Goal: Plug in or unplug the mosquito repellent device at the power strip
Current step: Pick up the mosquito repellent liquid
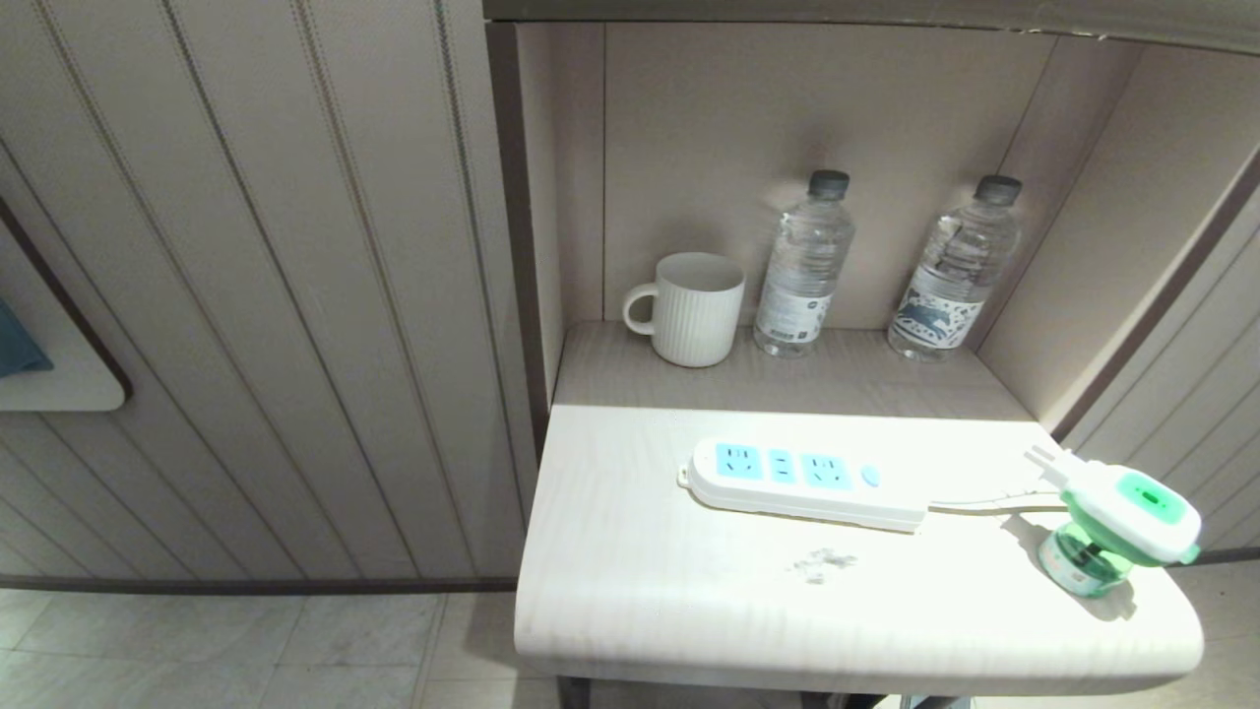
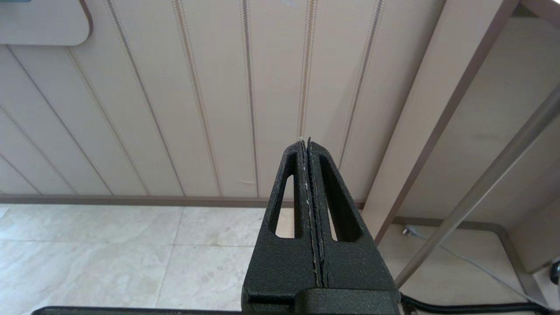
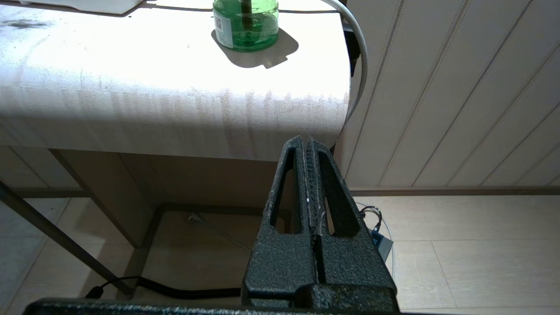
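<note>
The white power strip (image 1: 807,484) with light-blue sockets lies across the middle of the small table (image 1: 689,611); nothing is plugged into it. The mosquito repellent device (image 1: 1122,522) stands apart at the table's right edge, prongs pointing up and toward the strip; its green bottle (image 3: 246,24) also shows in the right wrist view. Neither arm is in the head view. My right gripper (image 3: 306,141) is shut and empty, below and in front of the table's edge. My left gripper (image 2: 305,142) is shut and empty, low over the floor to the left of the table.
A white ribbed mug (image 1: 689,307) and two clear water bottles (image 1: 804,266) (image 1: 955,271) stand in the recess behind the strip. The strip's white cord (image 3: 359,65) hangs down the table's right side. Panelled walls close in on the left and right. A metal table leg (image 2: 477,192) slants underneath.
</note>
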You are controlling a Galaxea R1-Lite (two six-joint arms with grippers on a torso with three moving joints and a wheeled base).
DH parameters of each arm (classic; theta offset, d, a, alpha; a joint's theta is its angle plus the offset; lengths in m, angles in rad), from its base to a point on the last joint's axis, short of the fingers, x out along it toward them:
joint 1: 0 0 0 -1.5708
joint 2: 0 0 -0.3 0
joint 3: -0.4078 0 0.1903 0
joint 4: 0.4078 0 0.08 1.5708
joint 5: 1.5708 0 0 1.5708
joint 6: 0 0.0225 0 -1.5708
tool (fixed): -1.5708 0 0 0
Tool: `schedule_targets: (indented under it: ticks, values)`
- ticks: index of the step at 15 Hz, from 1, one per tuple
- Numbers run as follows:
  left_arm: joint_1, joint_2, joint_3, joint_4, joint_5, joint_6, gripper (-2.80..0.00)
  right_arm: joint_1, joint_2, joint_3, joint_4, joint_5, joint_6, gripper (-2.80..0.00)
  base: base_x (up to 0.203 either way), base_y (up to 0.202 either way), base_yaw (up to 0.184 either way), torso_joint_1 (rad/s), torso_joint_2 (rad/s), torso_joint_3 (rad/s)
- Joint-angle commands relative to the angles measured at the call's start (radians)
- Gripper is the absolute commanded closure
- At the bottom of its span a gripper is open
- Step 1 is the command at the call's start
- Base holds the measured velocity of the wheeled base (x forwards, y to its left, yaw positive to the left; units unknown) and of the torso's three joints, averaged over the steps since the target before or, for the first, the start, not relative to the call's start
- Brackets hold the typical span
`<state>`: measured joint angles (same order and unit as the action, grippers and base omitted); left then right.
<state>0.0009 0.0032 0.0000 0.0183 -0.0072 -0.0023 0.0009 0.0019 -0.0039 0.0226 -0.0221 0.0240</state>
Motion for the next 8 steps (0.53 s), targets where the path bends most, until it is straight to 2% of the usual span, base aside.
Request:
schedule_targets:
  ticks: [1,2,5,8]
  values:
    - [0.001,0.0,0.0,0.0,0.0,-0.001,0.0,0.002,0.002,-0.038,0.003,0.005,-0.001,0.0,0.0,0.0,0.0,0.0,0.0,0.0]
    - [0.001,0.0,0.0,0.0,0.0,-0.001,0.0,0.002,0.009,-0.107,0.02,0.008,0.0,0.0,0.0,0.0,0.0,0.0,0.0,0.0]
    - [-0.001,0.0,0.0,0.0,0.0,-0.001,0.0,0.002,0.042,-0.369,0.198,0.036,-0.001,0.0,0.0,0.0,0.0,0.0,0.0,0.0]
    - [0.0,0.0,0.0,0.0,0.0,-0.001,0.0,0.005,0.204,-0.562,0.26,0.056,0.0,0.0,0.0,0.0,0.0,0.0,0.0,0.0]
